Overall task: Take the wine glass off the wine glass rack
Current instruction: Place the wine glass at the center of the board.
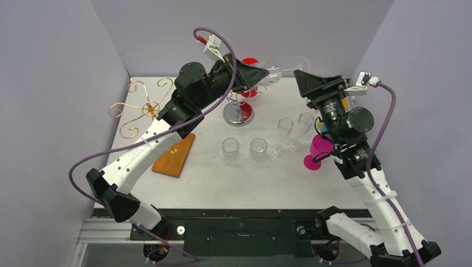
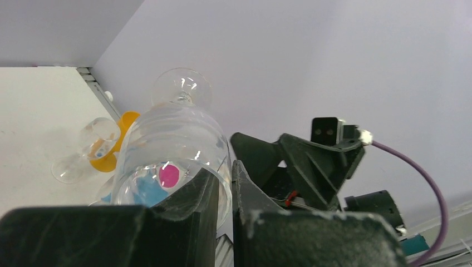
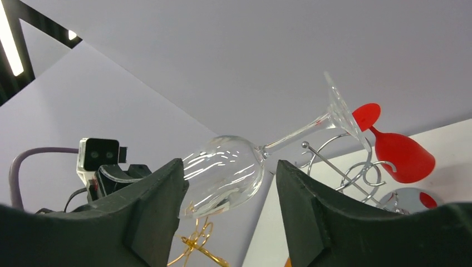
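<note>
Top external: left gripper (image 1: 266,74) jaws pinched narrow on bowl rim of clear wine glass (image 1: 280,72). Glass lies level in air, just right of rack (image 1: 238,115) top. Right gripper (image 3: 228,167) jaws wide, empty, apart from bowl. Red glass (image 3: 401,156) hangs on rack.

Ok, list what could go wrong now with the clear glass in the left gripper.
1. The left gripper pinches only the bowl rim of the clear wine glass, held sideways; it may slip or crack.
2. The right gripper stands open, facing the bowl; closing in off-centre could knock it loose.
3. Its foot looks near the right gripper's fingers; a swing might hit them.
</note>
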{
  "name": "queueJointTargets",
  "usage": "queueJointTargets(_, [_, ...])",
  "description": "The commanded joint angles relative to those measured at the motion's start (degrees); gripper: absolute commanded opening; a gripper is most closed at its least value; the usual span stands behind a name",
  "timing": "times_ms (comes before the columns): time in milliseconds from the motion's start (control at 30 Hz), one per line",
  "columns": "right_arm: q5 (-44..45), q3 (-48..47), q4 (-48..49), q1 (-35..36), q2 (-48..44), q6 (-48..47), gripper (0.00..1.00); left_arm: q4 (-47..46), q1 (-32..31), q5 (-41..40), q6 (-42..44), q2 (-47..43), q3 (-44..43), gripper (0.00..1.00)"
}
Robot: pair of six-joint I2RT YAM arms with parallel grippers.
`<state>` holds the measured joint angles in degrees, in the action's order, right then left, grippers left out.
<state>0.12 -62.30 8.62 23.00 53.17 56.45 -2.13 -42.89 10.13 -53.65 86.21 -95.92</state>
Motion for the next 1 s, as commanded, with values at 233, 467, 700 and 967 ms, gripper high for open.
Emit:
queueJointTargets(233, [6.37,-19.94,-29.88,-0.36,-2.95,-14.66,0.72,11.43,-0.53,2.37,8.94,-5.13,-7.25,0.0])
queueJointTargets(467, [5.49,-32.58,-44.86,-5.1,4.6,-20.74,0.77,27.62,-5.25,2.96,18.68,-5.11,-13.38,0.0])
queueJointTargets(700, [-8.19,-33.0,-46.04,-13.76,9.38,-18.34,0.82,45.31,-12.81,-2.37,27.09,-4.19,-18.83,0.0])
queueJointTargets(967, [-12.33,-33.42,-46.54,-15.28,13.57,-16.02,0.84,60.14,-17.45,-9.53,28.59,-6.86,-11.59,0.0])
